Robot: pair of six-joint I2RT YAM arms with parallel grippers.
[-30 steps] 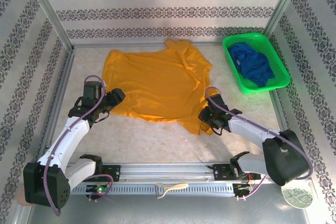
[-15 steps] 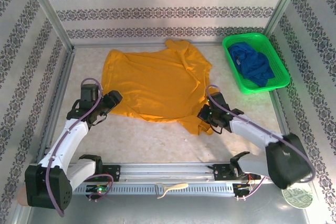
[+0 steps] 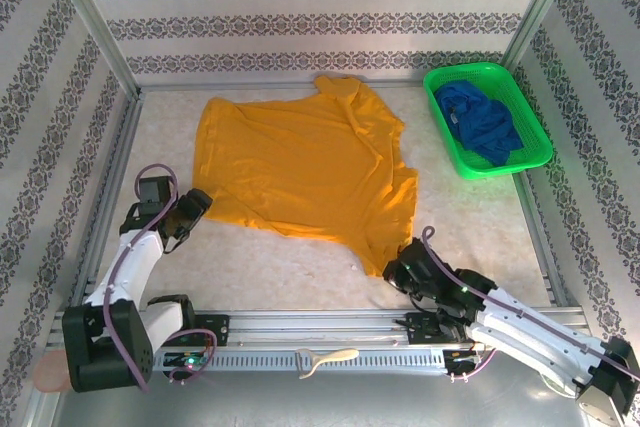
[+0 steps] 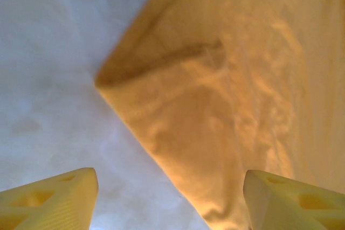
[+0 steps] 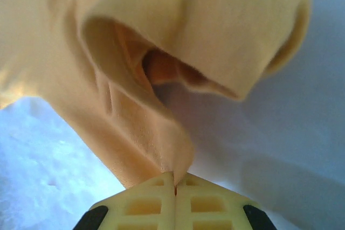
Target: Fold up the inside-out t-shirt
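Right now the t-shirt [image 3: 300, 167] lies spread, plain face up, over the middle of the worktop [image 3: 250, 272], reaching from the far edge down toward the near right. My right jaws sit low by the near edge, right of centre, pressed fully together on the shirt's nearest corner; in the right wrist view a pinch of yellow cloth runs straight into the seam between my fingers [image 5: 145, 206], and a loose fold hangs open above it. My left jaws stand wide apart beside the left edge, holding nothing. They point at the shirt's near-left corner, which lies flat on the worktop ahead of them. In the left wrist view the left fingertip [image 4: 51, 200] is over bare worktop and the right one sits at the cloth's edge; I cannot tell whether it touches. A green basket [image 3: 438, 112] in the far right corner holds a crumpled blue cloth [image 3: 485, 122], well apart from the shirt.
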